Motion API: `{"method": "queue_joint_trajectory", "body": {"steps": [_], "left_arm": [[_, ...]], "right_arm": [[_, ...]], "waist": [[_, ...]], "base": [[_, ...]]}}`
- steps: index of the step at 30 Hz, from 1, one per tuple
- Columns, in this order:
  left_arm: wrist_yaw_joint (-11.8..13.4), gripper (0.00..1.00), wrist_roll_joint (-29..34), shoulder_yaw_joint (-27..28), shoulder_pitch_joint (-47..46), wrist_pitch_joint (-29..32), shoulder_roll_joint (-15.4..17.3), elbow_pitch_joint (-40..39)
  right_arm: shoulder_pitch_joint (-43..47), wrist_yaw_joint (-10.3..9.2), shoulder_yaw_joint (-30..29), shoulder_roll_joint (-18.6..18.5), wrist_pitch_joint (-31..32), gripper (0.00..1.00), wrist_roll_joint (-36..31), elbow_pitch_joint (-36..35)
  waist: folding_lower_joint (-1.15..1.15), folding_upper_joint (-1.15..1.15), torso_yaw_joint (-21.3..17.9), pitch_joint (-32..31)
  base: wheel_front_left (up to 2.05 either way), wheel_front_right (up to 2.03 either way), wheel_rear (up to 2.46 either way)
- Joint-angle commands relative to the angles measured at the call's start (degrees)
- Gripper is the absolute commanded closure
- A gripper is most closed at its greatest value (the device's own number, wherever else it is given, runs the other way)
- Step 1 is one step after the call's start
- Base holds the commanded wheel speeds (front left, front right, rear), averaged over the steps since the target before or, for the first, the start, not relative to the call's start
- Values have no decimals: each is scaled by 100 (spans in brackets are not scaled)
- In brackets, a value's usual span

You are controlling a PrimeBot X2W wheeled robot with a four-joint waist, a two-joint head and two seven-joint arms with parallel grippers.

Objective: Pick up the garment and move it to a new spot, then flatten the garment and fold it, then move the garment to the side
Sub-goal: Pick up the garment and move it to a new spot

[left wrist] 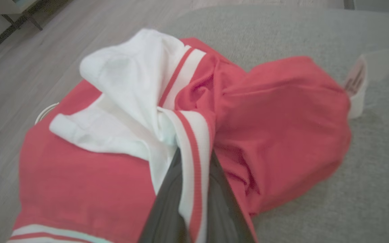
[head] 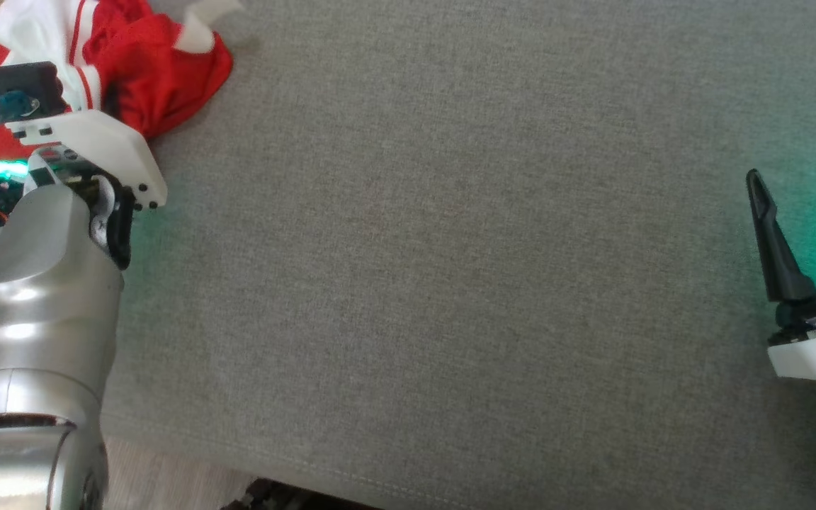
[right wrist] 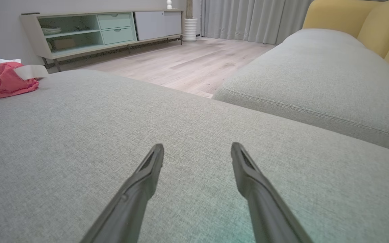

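Note:
The garment is red with white panels and red-striped white bands, crumpled at the far left corner of the grey cushion. In the left wrist view the garment bunches up in front of the camera, and my left gripper is shut on one of its striped white bands, a dark finger on each side of the fold. In the head view the left wrist mount hides those fingers. My right gripper stands open at the right edge, above bare cushion, far from the garment. Its two fingers hold nothing.
A second grey cushion with yellow back pillows lies to the right. Beyond it is wooden floor and a low sideboard by the wall. The cushion's front edge runs along the bottom of the head view.

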Motion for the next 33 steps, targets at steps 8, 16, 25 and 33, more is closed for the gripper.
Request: {"method": "queue_joint_trajectory", "body": {"steps": [8, 16, 25, 33], "left_arm": [[-291, 100, 188, -269, -601, -654, 359, -280], [-440, 100, 72, -913, -1046, -744, 126, -1082], [-444, 100, -983, -1859, -841, -127, 109, -2585], [-444, 100, -1527, -2263, -386, 317, 80, -3463]], "right_arm": [[-125, -4, 335, 378, -412, 0, -4, 356], [87, -4, 554, 1077, -747, 0, 172, 1060], [340, -4, 588, 1543, -781, 0, 218, 1118], [414, -4, 576, 1627, -782, 0, 210, 1033]], "waist": [[-1, 0, -236, -867], [-1, 0, -908, -2170], [-1, 0, -2081, -2979], [-1, 0, -2899, -3009]], "base": [[0, 0, 0], [0, 0, 0], [0, 0, 0], [0, 0, 0]]}}
